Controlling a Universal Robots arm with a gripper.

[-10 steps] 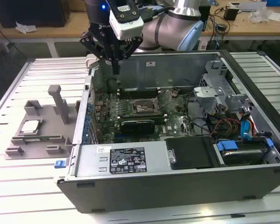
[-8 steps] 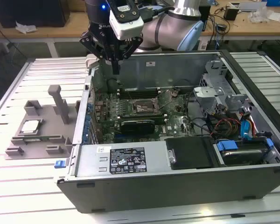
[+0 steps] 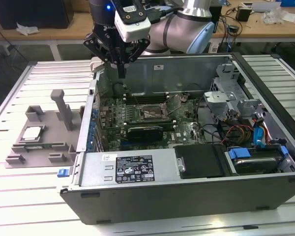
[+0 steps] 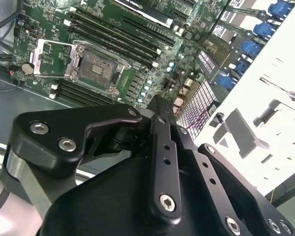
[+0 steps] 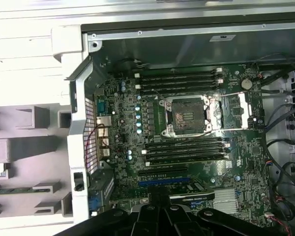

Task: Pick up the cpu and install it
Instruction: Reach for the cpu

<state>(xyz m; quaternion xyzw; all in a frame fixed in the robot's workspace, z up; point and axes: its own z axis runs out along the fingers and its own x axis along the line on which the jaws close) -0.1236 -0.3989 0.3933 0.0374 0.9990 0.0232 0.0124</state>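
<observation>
**Cpu not yet picked up; socket open and bare**

The cpu (image 3: 32, 132) is seen lying flat on the grey fixture tray (image 3: 37, 153), which rests on the tabletop (image 3: 19, 196) at the exterior view's left, well apart from the gripper (image 3: 120, 73). No grasp has been made. The fingers (image 3: 121, 66) are drawn together with nothing between them, and they hang above the computer case (image 3: 187, 196), near its wall on the tray's side. In the first wrist view the motherboard (image 5: 196, 172) is looked down upon. The socket (image 5: 187, 116) is shown bare, with its metal frame (image 5: 231, 112) swung open to one side. The task is judged to be at its start. The socket lies ready, while the pick-up, the carrying across and the seating of the chip are all left to be done.
</observation>
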